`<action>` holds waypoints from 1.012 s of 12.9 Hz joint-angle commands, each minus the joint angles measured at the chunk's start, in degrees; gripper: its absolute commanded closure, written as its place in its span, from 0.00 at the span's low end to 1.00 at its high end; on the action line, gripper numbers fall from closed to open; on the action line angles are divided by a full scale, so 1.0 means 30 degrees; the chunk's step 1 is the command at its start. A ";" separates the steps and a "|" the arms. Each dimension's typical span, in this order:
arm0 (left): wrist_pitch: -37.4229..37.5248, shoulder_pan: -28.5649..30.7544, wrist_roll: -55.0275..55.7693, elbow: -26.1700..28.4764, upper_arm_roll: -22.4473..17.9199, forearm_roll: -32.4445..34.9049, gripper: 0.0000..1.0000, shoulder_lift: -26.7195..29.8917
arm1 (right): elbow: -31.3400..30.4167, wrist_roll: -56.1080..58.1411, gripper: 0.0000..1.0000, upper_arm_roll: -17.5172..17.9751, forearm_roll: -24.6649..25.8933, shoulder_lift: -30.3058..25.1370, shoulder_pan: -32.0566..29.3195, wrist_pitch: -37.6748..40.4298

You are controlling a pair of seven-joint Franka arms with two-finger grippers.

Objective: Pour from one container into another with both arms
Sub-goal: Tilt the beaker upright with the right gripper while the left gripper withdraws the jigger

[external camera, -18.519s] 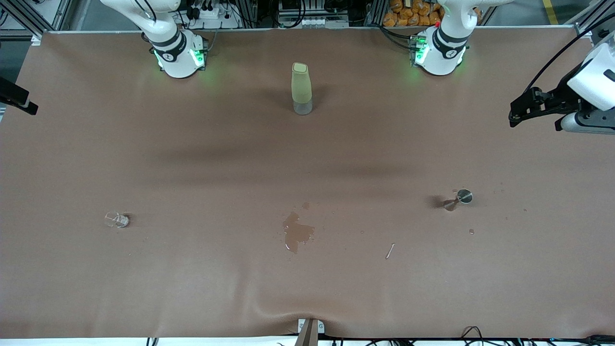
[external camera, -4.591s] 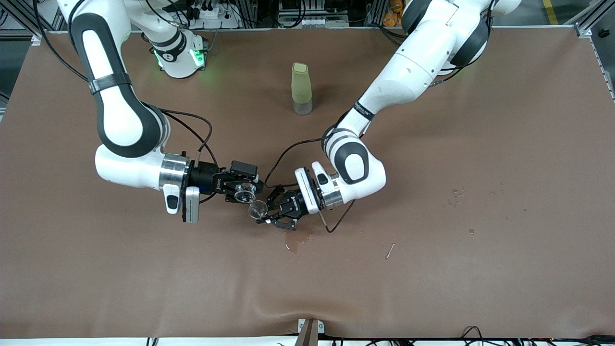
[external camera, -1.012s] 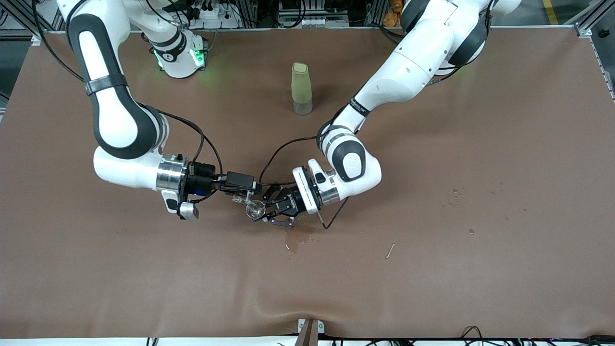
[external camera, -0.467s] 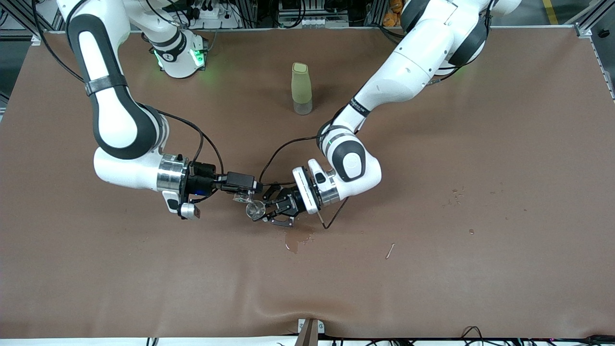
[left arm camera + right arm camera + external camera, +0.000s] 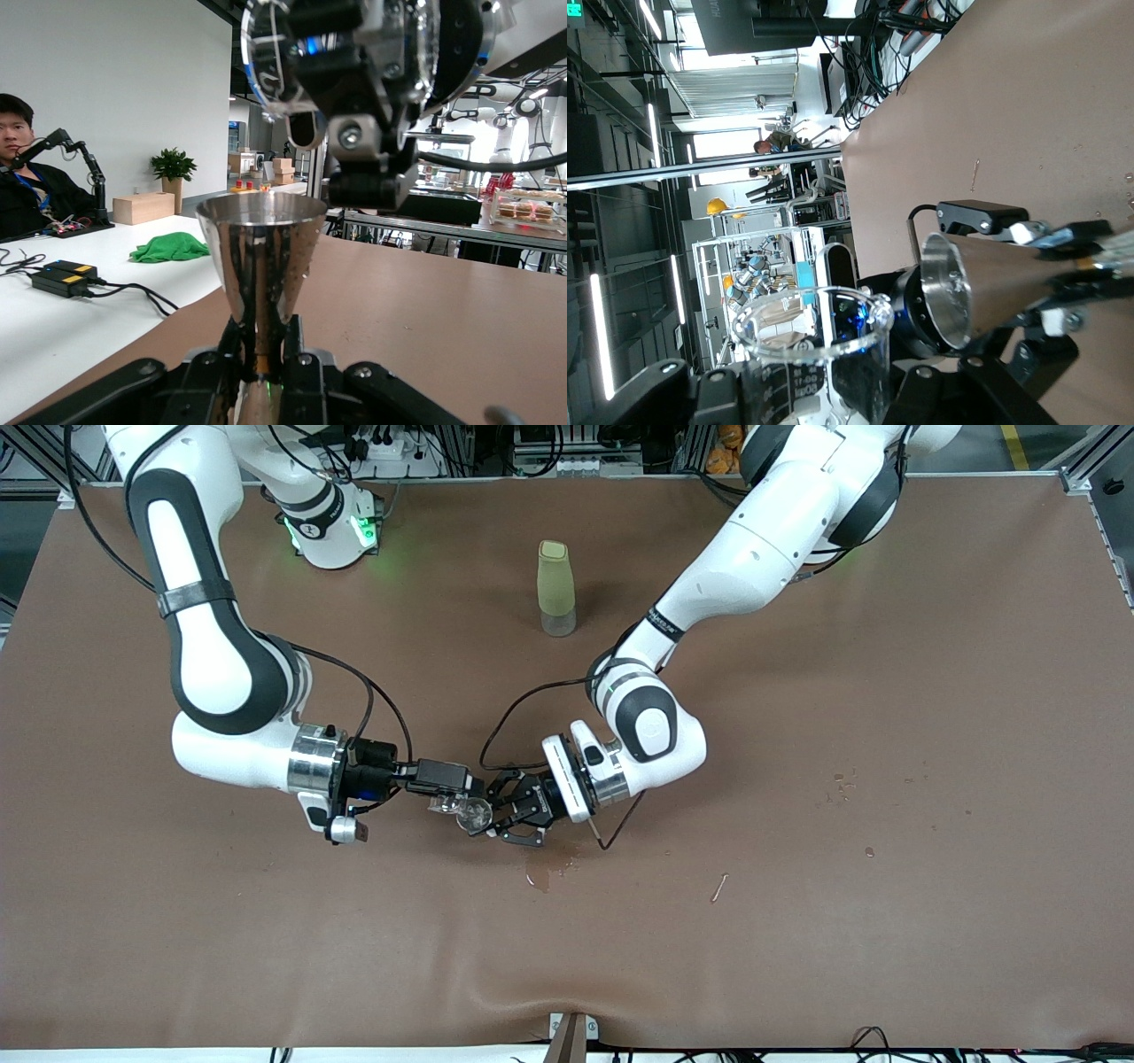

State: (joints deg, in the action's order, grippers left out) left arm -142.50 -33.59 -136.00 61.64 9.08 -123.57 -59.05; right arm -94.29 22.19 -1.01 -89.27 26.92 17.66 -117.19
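Your right gripper point(image 5: 454, 804) fingers pinch the tipped glass beaker point(image 5: 819, 354), lip directly above the steel jigger point(image 5: 261, 257), held upright by left gripper point(image 5: 501, 812) fingers.

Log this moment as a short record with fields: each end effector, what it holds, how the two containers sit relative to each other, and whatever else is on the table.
left end effector: shut on the steel jigger, held upright by its waist
right end effector: shut on the clear measuring beaker, tipped on its side
relation: beaker mouth above the jigger's rim; no liquid stream visible
position: both over the table's middle, above the wet spill
table: brown mat
other: green bottle standing upright between the arm bases, untouched; small stick lying toward the left arm's end
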 commanded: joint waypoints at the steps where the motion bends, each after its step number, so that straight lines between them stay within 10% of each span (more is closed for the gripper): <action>1: 0.0273 0.0151 -0.0165 0.0077 0.0021 -0.0354 1.00 0.0258 | 0.0432 -0.0686 1.00 0.0103 -0.0272 0.0224 -0.0234 0.0509; 13: 0.7736 0.5826 0.1264 0.5226 -0.0009 0.3327 1.00 0.1690 | -0.0121 0.9347 1.00 -0.0014 0.2246 0.0020 -0.1987 0.1294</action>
State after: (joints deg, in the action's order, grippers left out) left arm -123.87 -20.70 -134.73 69.96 8.63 -118.18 -58.61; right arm -93.78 42.95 -1.75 -83.74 27.05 14.75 -115.88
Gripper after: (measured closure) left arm 0.789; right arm 0.872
